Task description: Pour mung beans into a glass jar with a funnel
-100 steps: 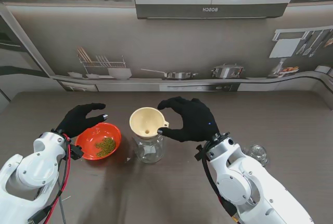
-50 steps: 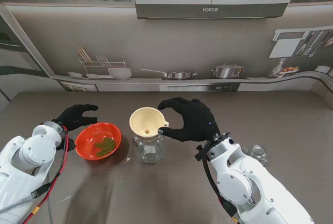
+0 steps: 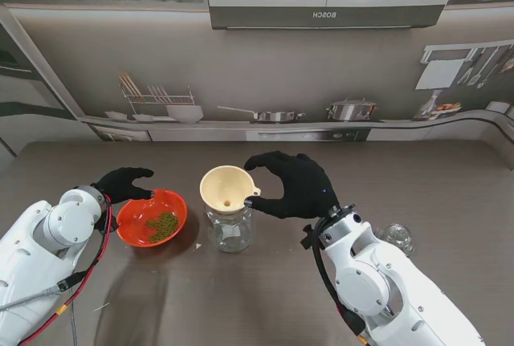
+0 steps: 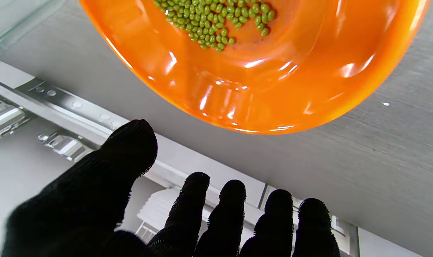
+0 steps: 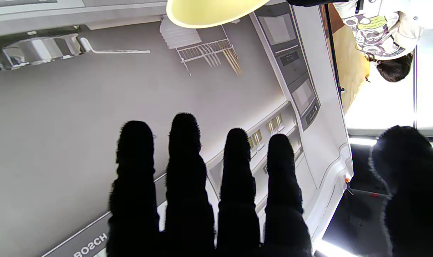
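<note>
At the centre of the stand's frame, a cream plastic funnel [image 3: 226, 189] sits with its spout down in the mouth of a clear glass jar [image 3: 230, 230] on the grey-brown table [image 3: 418, 177], ready to guide whatever is tipped in. The right hand [image 3: 294, 183], gloved in black, arches over the funnel's right rim, thumb and forefinger curved toward its small tab handle; whether they actually touch it cannot be told from here. The posture reads as a steadying guard, so the funnel does not topple when the pour comes. In the right wrist's view the four fingers [image 5: 184, 171] stand straight and side by side with the thumb well apart, holding nothing, and only the funnel's pale rim [image 5: 209, 10] shows at the frame's upper edge.

Left of centre, a shiny orange plastic bowl [image 3: 152, 216] rests on the table just beside the jar, a small heap of green mung beans [image 3: 163, 225] lying at its bottom. The left hand [image 3: 122, 183] hovers at the bowl's upper-left rim, fingers spread and gently curled, gripping nothing. The left wrist camera shows its fingertips [image 4: 196, 185] apart from the bowl's wall [image 4: 259, 103], the beans [image 4: 216, 19] inside untouched.

The jar looks empty, so the pour seems not yet begun. The bowl likely needs grasping by its rim first, and its slick, sloping wall could slip in gloved fingers.

At the frame's lower right a small clear glass lid [image 3: 398, 238] lies near the right forearm.
</note>
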Available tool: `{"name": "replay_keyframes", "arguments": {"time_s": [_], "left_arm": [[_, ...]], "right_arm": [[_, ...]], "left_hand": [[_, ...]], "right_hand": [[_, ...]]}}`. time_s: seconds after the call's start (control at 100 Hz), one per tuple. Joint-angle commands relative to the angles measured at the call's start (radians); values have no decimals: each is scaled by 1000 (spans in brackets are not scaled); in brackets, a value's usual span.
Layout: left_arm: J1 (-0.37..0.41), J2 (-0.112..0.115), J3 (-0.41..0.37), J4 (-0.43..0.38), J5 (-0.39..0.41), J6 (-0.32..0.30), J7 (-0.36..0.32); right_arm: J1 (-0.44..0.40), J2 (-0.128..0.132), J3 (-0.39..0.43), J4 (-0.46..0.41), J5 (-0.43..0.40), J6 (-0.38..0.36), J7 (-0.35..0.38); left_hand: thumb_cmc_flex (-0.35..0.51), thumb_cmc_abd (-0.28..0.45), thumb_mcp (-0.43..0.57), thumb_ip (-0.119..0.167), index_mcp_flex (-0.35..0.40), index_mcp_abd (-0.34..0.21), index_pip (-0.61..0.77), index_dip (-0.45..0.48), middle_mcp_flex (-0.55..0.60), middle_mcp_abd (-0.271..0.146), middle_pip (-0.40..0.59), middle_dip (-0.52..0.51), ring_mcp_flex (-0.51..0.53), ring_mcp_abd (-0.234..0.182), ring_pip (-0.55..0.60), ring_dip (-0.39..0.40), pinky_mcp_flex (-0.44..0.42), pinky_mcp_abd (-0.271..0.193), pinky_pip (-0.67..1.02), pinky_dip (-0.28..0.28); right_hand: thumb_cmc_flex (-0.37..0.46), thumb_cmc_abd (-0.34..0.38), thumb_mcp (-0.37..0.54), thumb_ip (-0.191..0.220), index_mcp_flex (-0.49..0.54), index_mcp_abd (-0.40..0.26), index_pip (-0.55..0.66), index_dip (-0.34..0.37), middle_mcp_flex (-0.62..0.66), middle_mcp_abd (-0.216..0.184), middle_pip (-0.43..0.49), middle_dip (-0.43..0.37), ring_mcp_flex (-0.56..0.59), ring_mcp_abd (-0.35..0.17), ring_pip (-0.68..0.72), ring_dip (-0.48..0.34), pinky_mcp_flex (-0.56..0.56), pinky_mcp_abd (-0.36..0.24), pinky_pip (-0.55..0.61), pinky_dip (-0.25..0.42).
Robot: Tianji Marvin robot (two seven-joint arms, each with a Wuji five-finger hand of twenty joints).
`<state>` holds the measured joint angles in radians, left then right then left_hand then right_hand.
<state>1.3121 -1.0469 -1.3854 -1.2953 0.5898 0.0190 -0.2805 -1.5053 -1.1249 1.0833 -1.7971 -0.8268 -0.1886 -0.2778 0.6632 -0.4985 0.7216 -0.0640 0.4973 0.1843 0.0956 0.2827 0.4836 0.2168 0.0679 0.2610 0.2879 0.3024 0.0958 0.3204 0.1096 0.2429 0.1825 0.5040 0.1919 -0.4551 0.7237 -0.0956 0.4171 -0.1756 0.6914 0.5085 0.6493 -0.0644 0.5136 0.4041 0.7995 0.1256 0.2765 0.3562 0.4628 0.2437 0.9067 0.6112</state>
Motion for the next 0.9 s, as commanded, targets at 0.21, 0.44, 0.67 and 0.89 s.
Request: {"name": "replay_keyframes", "arguments": {"time_s": [0.21,0.44,0.67,0.89], "left_arm": [[-55,3,42,72,0,13,-38],[-93,1,79,131,-3,16,-31],[-116,1,107,164,-6,18,-33],[-128,5,124,180,-5,20,-52]], "right_arm": [[-8,-4,0,-3,7,-3,18],[-8,-4,-2,-3,13,-3,20],[-8,-5,-3,-2,21,-1,24],[-7,-6,-5,1,26,0,22]], "left_hand": [[-7,-44,45,-9,-25,-9,-1,6,-47,-11,7,12,-34,-26,24,8,6,-41,-12,-10],[-5,-35,40,-10,-43,-50,-5,10,-65,-11,1,14,-45,-25,25,9,12,-43,-6,-7],[-3,-32,37,-9,-47,-48,-6,12,-65,-8,1,16,-35,-18,33,13,42,-38,6,-4],[-10,-24,30,-10,-29,-48,-1,13,-63,-1,1,17,-26,-8,45,20,65,-29,21,4]], "right_hand": [[-29,22,20,25,21,6,-8,-3,9,-3,-11,10,40,-16,-1,8,1,27,-11,2],[-31,23,25,24,24,8,-4,-4,17,1,-10,10,47,-17,2,10,5,27,-9,2],[-31,23,30,23,31,11,0,-6,27,2,-11,10,56,-19,7,13,7,27,-6,2],[-31,24,35,22,34,13,2,-8,33,6,-11,10,63,-19,11,16,9,28,-3,2]]}}
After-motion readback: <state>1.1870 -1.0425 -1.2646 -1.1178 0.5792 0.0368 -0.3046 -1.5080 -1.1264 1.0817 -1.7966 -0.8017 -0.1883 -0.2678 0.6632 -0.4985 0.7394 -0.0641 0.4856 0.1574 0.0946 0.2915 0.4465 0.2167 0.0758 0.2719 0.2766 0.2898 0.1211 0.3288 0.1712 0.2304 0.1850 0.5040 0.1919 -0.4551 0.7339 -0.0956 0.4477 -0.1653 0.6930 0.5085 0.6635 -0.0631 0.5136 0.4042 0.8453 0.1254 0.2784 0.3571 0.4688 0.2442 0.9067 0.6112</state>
